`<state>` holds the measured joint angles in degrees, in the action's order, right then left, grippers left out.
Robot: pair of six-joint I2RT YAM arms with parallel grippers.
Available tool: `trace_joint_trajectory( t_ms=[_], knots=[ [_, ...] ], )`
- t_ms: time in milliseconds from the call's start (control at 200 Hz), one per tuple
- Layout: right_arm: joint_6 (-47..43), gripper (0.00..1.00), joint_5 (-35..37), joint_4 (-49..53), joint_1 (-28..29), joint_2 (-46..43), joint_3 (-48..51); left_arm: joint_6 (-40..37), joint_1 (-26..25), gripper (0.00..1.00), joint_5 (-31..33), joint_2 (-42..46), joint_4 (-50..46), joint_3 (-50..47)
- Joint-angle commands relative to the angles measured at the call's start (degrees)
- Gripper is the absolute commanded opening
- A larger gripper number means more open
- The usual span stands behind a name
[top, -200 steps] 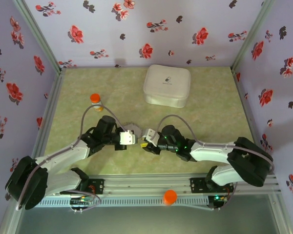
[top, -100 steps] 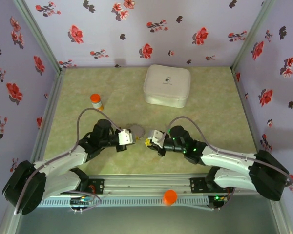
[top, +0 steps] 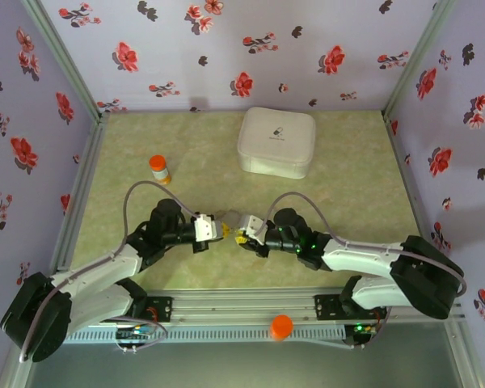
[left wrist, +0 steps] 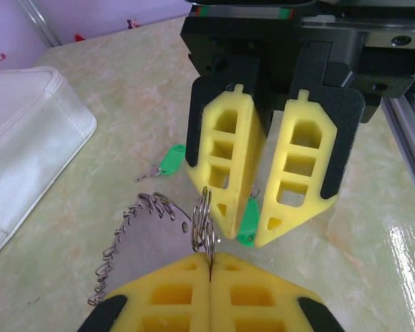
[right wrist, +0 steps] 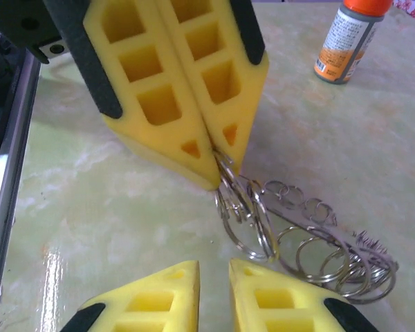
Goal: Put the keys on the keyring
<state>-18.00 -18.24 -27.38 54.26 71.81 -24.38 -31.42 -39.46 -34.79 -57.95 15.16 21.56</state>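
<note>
Closure is complete at the left end effector: its yellow foam fingers are pressed together on a thin silver metal keyring, which is held upright at their tips. A bumpy, chain-like fringe of small wire loops is held up with the keyring above the pale green marbled tabletop. The right end effector is faced tip to tip with the left one at the near middle of the tabletop. Its fingers are parted by a narrow gap. A tiny key with a bright green head is seen at that gap, just beside the keyring; whether it is gripped cannot be told. A second green-headed key is laid flat on the tabletop on the far side of the right end effector, apart from the keyring. A rounded white case is placed far centre, and a small orange-capped bottle is stood to the far left.
</note>
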Motion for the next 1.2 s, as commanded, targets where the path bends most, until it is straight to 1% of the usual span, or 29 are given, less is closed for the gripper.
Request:
trace_joint_trajectory(
  t_ms=[0,75,200,410,595,1025,1195],
  knots=[
    [-1.0,0.20,1.0,-2.5,-0.2,-2.4,-0.2,-0.5,-0.5,0.00,-1.8,1.3,1.0,-0.4],
    [-1.0,0.20,2.4,-1.9,-0.2,-3.1,-0.6,-0.5,-0.6,0.00,-2.1,1.2,1.7,-0.7],
    [-1.2,0.20,2.4,-1.8,-0.2,-3.5,-1.3,-1.2,-0.7,0.00,-2.5,0.8,1.7,-1.0],
    [-2.7,0.21,2.2,2.4,-0.2,-4.8,-2.2,-3.1,-0.9,0.00,-2.4,1.8,1.5,-1.2],
    [-2.0,0.21,-1.2,3.4,-0.2,-6.1,-2.3,-3.4,-0.9,0.00,-2.4,1.6,1.5,-1.1],
    [-3.8,0.18,-2.2,3.3,-0.2,-2.0,-5.3,-2.7,-1.0,0.00,-2.4,1.2,0.8,-0.9],
    [-5.1,0.18,-2.6,6.1,-0.2,-1.4,-6.1,-2.8,-1.0,0.00,-2.4,1.2,0.8,-0.9]
  ],
)
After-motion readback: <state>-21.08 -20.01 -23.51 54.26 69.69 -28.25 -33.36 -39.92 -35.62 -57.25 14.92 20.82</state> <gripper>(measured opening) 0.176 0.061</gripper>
